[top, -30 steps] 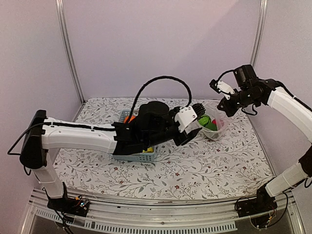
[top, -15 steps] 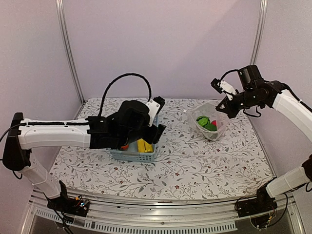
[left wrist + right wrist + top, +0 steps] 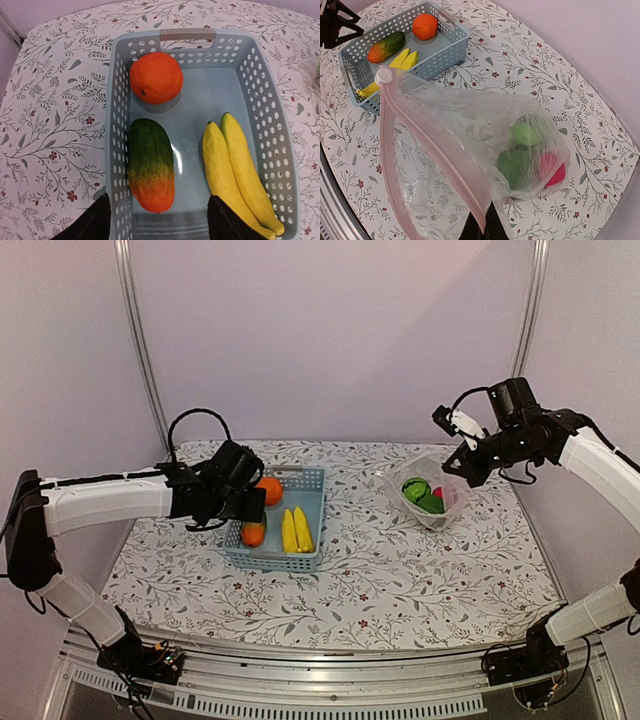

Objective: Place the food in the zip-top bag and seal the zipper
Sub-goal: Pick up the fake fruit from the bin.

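over the basket (image 3: 187, 34) of bananas (image 3: 235, 172) the left gripper (image 3: 159, 218) gapes; the right gripper (image 3: 481, 226) pinches the part-filled zip-top bag (image 3: 470, 120)

The bench (image 3: 400, 580) is covered all over with a white cloth (image 3: 530, 65) that has grey leafy twigs and little red flowers on it. Two things sit on the cloth. A light-blue plastic basket (image 3: 280, 562) with holes in its sides stands flat on the left half. A clear zip-top bag (image 3: 460, 112) is on the right half, well apart from the basket. Its full bottom end seems to rest on the cloth, and its mouth is up in the air.
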